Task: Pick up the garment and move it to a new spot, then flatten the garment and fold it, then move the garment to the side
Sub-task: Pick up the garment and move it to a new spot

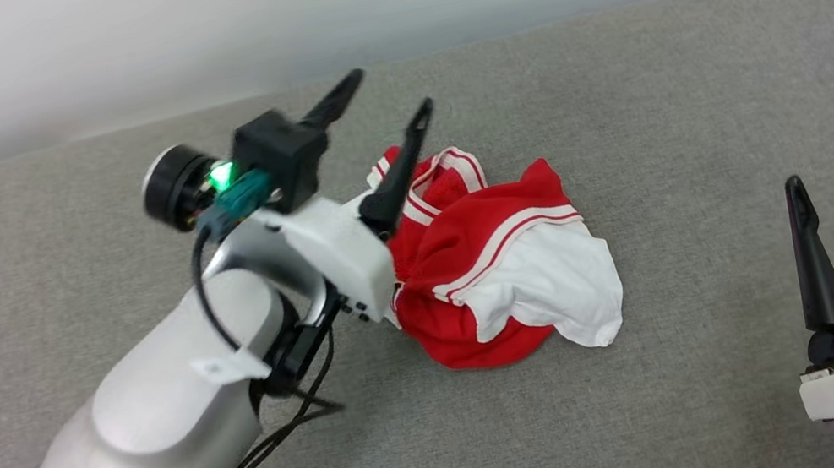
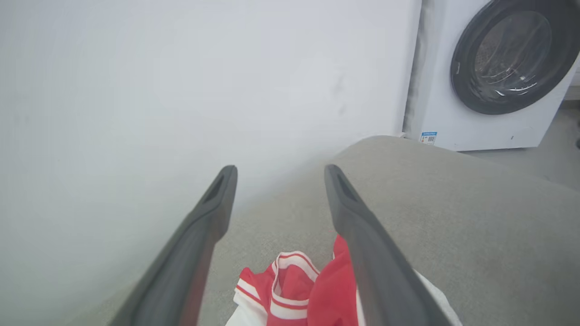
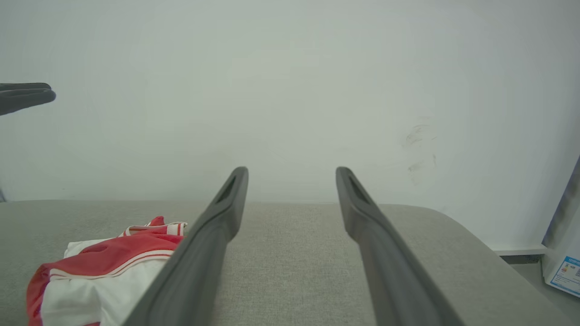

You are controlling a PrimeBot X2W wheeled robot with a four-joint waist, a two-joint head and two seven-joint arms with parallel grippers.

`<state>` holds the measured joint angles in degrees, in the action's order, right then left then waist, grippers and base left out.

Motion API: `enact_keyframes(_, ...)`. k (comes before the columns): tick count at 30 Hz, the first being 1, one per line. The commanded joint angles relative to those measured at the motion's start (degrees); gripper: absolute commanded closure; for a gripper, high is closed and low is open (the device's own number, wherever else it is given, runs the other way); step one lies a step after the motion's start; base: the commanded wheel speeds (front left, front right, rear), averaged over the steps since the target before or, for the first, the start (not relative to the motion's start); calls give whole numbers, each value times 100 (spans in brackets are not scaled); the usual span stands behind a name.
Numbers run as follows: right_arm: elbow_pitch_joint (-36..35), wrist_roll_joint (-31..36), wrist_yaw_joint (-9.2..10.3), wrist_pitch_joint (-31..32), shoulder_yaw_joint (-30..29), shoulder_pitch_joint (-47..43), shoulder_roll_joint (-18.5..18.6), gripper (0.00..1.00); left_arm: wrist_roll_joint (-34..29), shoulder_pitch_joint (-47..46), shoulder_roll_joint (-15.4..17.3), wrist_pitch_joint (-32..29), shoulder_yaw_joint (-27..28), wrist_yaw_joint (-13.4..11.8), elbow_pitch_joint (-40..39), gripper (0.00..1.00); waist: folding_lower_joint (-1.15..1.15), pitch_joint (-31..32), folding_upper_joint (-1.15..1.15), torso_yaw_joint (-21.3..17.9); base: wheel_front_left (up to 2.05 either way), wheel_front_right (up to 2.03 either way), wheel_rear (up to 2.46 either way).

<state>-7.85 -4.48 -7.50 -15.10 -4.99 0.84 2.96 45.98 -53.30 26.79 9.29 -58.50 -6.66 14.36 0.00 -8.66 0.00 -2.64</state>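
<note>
The left gripper (image 1: pixel 392 90) hangs over a grey fabric-covered cushion (image 1: pixel 660 105). Its two long dark fingers are spread wide apart and grip nothing. In the left wrist view, grey cushion and the pale wall (image 2: pixel 181 81) show through the gap between them.

The garment (image 1: pixel 501 271) is a red jersey with white sleeves and red-white striped trim. It lies crumpled in a heap on the cushion, below this gripper and back from its fingertips, toward the base of the fingers. In the head view the gripper's nearer finger crosses in front of the heap's striped collar edge, but I cannot tell whether it touches the cloth. In the left wrist view the striped collar sits low between the two fingers, and red and white cloth runs behind the right-hand finger. Past the fingertips, up and to the right, a white front-loading washing machine (image 2: pixel 498 77) with a dark round door stands beyond the end of the cushion.

The right gripper (image 1: pixel 833 173) sits low and well apart from the garment, pointing toward the wall. Its fingers are also spread and empty. In the right wrist view the heap lies to the left of its left-hand finger, which hides part of a white sleeve, and grey cushion shows between the two fingers. The tip of one of the left gripper's fingers (image 3: pixel 27 95) pokes in at the upper left edge, above the garment.
</note>
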Motion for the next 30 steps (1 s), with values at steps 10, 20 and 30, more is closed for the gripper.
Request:
enact_keyframes(10, 8, 58, 2, -10, -6, -201, -14, 0, -839, 2050, 275, 595, 1617, -1628, -711, 0, 0, 259, 0, 296, 0, 0, 0)
enact_keyframes(20, 86, 35, 2, -10, 0, -349, -14, 0, -2107, 3998, -312, 592, 3283, -1591, -1345, 0, 0, 454, 0, 438, 0, 0, 0)
enact_keyframes(30, 197, -69, 2, -10, 60, -489, -15, 0, -3044, 5065, -1157, 592, 4267, -923, -1317, 0, 0, 609, 0, 480, 0, 0, 0)
